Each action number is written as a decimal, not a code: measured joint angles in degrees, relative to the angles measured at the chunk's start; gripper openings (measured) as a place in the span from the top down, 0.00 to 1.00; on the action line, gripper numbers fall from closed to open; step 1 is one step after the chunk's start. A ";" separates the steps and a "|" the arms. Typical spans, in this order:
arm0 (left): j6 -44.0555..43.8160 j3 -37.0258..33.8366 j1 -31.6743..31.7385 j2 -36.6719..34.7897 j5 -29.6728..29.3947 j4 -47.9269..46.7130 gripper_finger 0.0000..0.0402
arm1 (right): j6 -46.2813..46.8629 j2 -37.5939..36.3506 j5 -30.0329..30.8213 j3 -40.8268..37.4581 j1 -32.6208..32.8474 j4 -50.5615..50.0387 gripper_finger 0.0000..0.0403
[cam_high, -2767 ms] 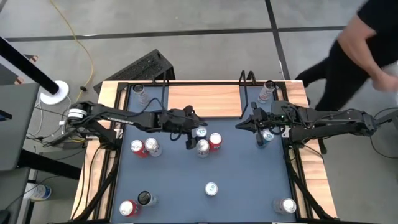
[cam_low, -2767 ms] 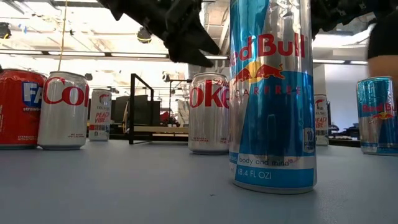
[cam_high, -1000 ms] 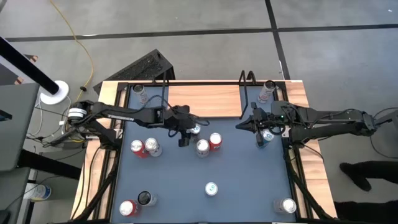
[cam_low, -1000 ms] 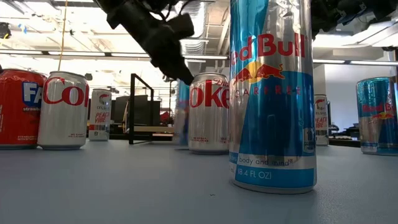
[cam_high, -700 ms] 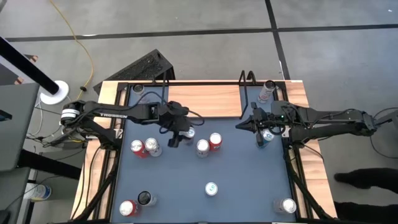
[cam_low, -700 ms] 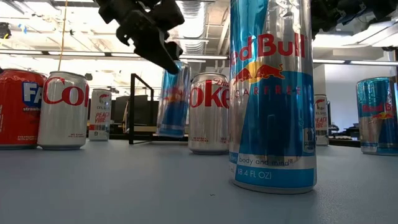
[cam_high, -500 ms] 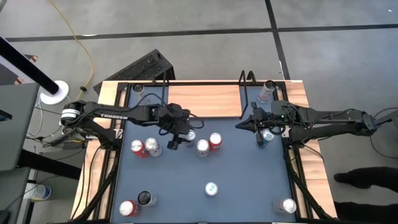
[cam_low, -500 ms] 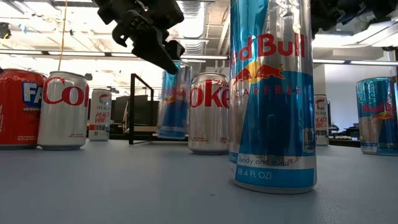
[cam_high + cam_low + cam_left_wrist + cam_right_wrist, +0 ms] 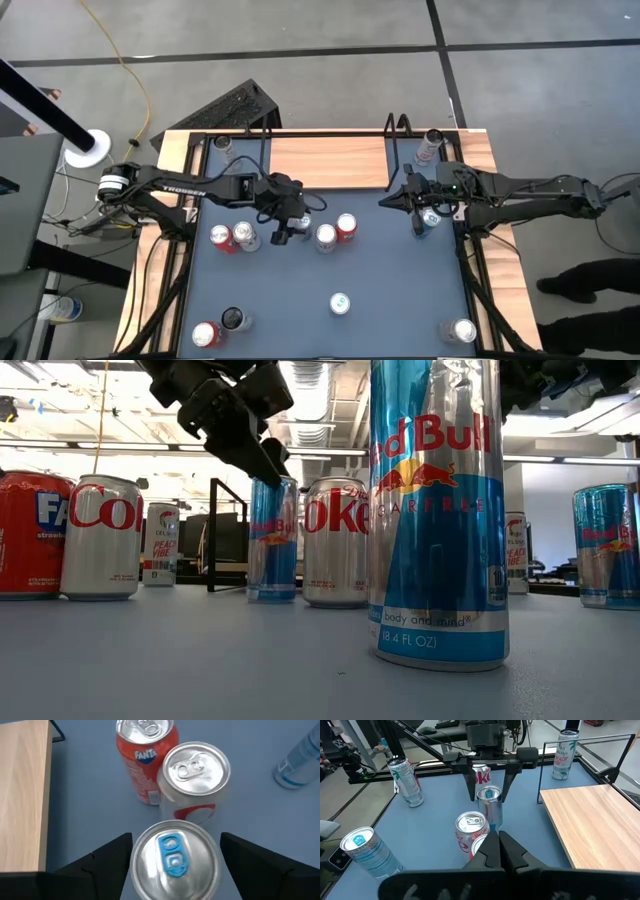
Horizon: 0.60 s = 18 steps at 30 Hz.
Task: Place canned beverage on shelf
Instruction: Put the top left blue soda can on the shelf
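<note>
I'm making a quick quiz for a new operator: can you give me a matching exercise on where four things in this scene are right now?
Things:
1. blue can
2. Fanta can
3. left gripper
4. right gripper

States:
A. shut, holds nothing
B. upright on the tabletop, between open fingers
C. open around a can's top
D. orange, beside a silver-topped can

Pairs: 1-B, 2-D, 3-C, 4-A

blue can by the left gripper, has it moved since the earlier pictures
Yes. The blue can has been dragged away from the Coke can, toward the left arm's side. It now stands upright on the table, between the open jaws of the left gripper.
</note>
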 joint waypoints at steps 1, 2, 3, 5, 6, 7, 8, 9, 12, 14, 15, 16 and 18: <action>-0.07 0.09 -0.15 0.00 -0.11 0.00 0.26 | 0.00 0.00 0.00 0.00 0.00 -0.02 1.00; -0.50 0.23 -0.21 -0.05 -0.13 -0.02 0.26 | 0.00 -0.01 0.02 0.00 0.00 0.00 1.00; -1.06 0.47 -0.29 -0.09 -0.23 -0.08 0.25 | 0.00 -0.01 0.02 -0.01 0.00 0.00 1.00; -2.96 1.53 -0.30 -0.20 -0.46 -0.11 0.25 | 0.00 0.00 0.03 0.00 0.00 0.00 1.00; -4.43 2.26 -0.30 -0.24 -0.96 -0.13 0.24 | 0.00 0.00 0.04 0.00 0.00 0.00 1.00; -6.23 2.99 -0.30 -0.28 -1.48 -0.30 0.24 | 0.00 -0.01 0.04 0.00 0.00 0.00 1.00; -8.12 3.86 -0.30 -0.28 -2.12 -1.05 0.24 | 0.00 -0.01 0.02 0.00 -0.01 0.00 1.00; -9.64 4.71 -0.30 -0.28 -2.50 -2.22 0.24 | 0.00 -0.01 0.02 0.00 0.00 0.00 1.00; -14.00 7.02 -0.30 -0.28 -4.53 -6.73 0.24 | 0.16 -0.01 0.02 0.00 0.00 0.00 1.00; -17.52 8.10 -0.30 -0.28 -5.69 -9.58 0.24 | 0.35 0.01 0.00 -0.01 0.00 0.00 1.00; -19.85 8.58 -0.30 -0.28 -5.88 -11.37 0.24 | 0.35 -0.01 -0.01 0.00 0.00 0.00 1.00; -21.65 8.90 -0.30 -0.28 -5.91 -12.59 0.24 | 0.35 0.01 -0.01 -0.01 0.00 0.00 1.00; -23.03 9.09 -0.41 -0.28 -6.05 -13.72 0.24 | 0.35 0.00 -0.02 -0.01 0.00 0.00 1.00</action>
